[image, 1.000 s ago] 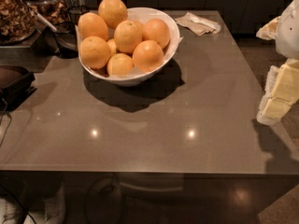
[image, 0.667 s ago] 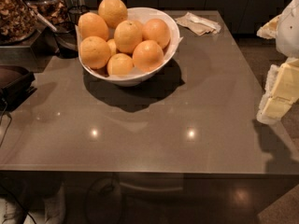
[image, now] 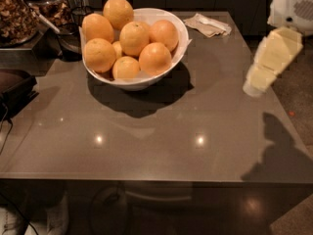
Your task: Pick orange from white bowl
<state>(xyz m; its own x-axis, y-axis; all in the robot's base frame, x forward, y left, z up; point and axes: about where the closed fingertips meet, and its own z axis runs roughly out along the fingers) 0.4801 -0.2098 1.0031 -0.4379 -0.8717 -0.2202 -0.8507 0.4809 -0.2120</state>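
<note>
While the gripper (image: pixel 257 80) hangs at the right edge of the frame, over the right side of the dark table (image: pixel 146 136) and well apart from the white bowl (image: pixel 182 38), the task looks to be at the approach step. Whether the gripper is spread or pressed together, cannot tell. Bowl sits upper centre-left, heaped with fruit. The orange (image: pixel 155 58) at the heap's front right lies exposed, touching its neighbours. Next move likely calls for travel left, then a descent over that fruit without nudging the others.
</note>
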